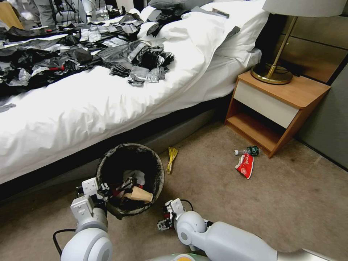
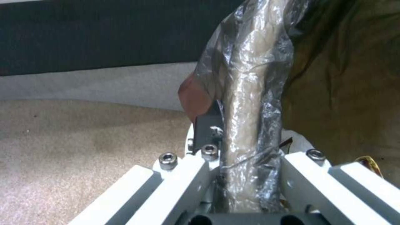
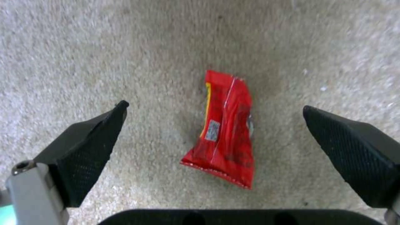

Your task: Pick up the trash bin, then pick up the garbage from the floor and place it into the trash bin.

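Observation:
The trash bin [image 1: 152, 166], a round bucket with a dark liner, hangs tilted just above the carpet beside the bed. My left gripper [image 1: 102, 189] is shut on its near-left rim; the left wrist view shows the liner-wrapped rim [image 2: 246, 103] clamped between the fingers. Inside lie a brown paper scrap [image 1: 140, 194] and white tissue [image 1: 136, 176]. My right gripper [image 1: 165, 218] hovers low over the carpet, open, with a red snack wrapper [image 3: 227, 140] on the floor midway between its fingers [image 3: 83, 147]. Farther off lie a yellow wrapper [image 1: 172, 158], another red-and-white wrapper [image 1: 245, 165] and a small green-labelled bottle [image 1: 249, 150].
A white bed [image 1: 90, 105] strewn with black and silver plastic sheets [image 1: 72, 54] runs along the left and back. A wooden nightstand [image 1: 275, 105] with a brass lamp [image 1: 272, 72] stands at the right, close to the bottle. Open carpet [image 1: 290, 203] lies to my right.

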`<state>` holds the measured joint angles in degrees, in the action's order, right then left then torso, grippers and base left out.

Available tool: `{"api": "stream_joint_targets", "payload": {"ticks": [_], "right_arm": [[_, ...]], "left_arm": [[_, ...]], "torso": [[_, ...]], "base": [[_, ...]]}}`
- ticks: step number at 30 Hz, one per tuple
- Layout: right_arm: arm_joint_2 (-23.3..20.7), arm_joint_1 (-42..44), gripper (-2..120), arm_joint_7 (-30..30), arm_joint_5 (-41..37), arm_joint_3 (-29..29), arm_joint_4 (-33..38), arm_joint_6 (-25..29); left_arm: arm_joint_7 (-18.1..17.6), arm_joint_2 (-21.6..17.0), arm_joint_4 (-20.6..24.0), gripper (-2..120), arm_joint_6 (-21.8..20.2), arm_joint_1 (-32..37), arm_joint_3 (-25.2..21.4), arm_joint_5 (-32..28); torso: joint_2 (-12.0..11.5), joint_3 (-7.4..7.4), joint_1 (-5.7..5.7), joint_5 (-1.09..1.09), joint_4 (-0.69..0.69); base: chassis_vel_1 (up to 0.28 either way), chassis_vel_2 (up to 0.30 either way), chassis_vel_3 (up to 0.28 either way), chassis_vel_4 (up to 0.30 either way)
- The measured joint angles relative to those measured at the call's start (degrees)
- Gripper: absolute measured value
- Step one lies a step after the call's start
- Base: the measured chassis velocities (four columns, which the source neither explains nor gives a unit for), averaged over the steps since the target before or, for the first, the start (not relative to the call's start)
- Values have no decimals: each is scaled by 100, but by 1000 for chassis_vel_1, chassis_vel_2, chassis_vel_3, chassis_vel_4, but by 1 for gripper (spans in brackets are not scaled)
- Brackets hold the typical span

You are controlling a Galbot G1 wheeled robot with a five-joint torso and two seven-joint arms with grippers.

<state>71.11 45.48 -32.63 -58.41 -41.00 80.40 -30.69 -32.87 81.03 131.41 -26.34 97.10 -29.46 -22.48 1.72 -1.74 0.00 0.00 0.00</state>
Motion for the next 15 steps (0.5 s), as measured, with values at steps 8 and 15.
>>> {"api": "stream_joint_targets", "payload": {"ticks": [8, 15], "right_arm": [[22, 130, 100, 128, 155, 82, -129, 60], [28, 165, 83, 215, 248, 121, -235, 105]], "left_arm": [[0, 2, -22, 0, 1, -26, 1, 5], [0, 12, -30, 0, 1, -28, 23, 29]], "torso": [[0, 0, 0, 0, 0], [0, 0, 0, 0, 0]], "base": [[0, 0, 0, 0], [0, 0, 0, 0]]}}
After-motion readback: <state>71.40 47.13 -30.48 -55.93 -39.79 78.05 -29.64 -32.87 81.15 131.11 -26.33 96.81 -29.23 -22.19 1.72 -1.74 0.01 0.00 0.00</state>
